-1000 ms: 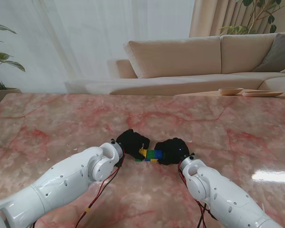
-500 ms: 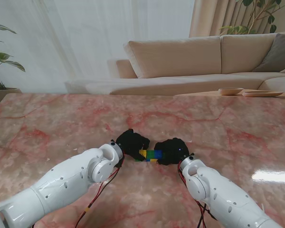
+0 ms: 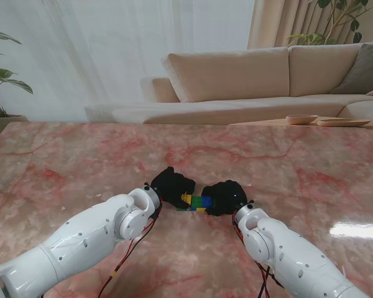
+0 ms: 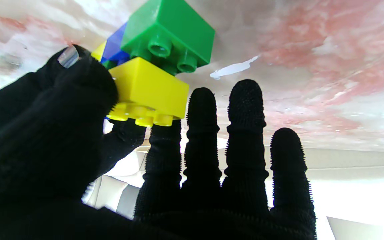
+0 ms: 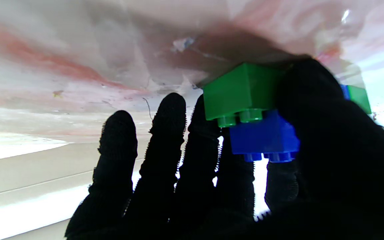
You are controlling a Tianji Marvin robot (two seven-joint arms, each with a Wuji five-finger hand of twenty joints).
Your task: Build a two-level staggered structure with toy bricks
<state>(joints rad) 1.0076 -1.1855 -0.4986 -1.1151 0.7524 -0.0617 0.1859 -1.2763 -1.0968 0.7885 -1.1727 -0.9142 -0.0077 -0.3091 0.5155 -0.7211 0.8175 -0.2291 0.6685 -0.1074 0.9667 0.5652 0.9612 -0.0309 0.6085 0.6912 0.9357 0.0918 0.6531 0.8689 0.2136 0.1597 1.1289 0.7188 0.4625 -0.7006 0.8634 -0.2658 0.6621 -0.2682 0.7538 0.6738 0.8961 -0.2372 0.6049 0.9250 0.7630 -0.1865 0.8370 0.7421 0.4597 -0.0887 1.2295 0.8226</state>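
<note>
Your bricks [image 3: 196, 202] sit on the desk [image 3: 81, 161] just nearer to me than its centre, wedged between both hands. In the left wrist view a yellow brick [image 4: 148, 90] rides on a green brick [image 4: 167, 31], offset, with a blue one [image 4: 113, 46] behind. In the right wrist view a blue brick [image 5: 263, 136] sits staggered on a green brick [image 5: 237, 91]. Your left hand [image 3: 172, 184], at 9 o'clock of the stack, grasps the yellow brick with thumb and index; its other fingers [image 4: 247, 133] stand straight. Your right hand [image 3: 225, 197], at 3 o'clock, grasps the blue brick with its thumb and first finger.
</note>
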